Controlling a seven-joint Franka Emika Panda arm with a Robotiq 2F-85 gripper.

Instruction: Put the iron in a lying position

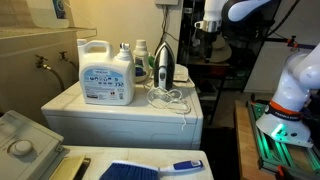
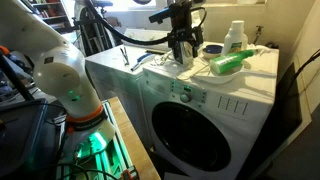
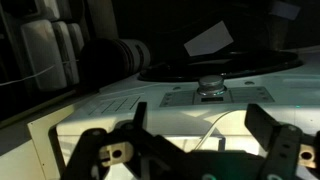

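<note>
**Open gripper hanging short of the upright iron**

The gripper [image 3: 190, 152] is hanging with its jaws spread wide and is gripping nothing. In the wrist view its two fingers [image 3: 105, 150] are framing the bottom of the frame, with only the pale machine top and a loop of white cord showing in the gap. That wide spread probably suits a push or a broad grasp on the iron's body rather than a pinch.

In an exterior view the gripper [image 1: 208, 42] is sitting in the upper right of the frame, higher than the iron and apart from it. Nothing is touching yet.

The iron [image 1: 165, 66] is standing on its heel, tip pointing up, near the centre of that frame on the top of the washing machine [image 1: 110, 125]. Its cord [image 1: 170, 97] is lying in loose loops in front of it, toward the lower right. That matters because a tipped iron could land on the cord or drag it.

The detergent jug [image 1: 106, 72] is standing to the left of the iron and closing off that side. The top on the right is only a narrow strip, with little room to lay the iron down.
</note>
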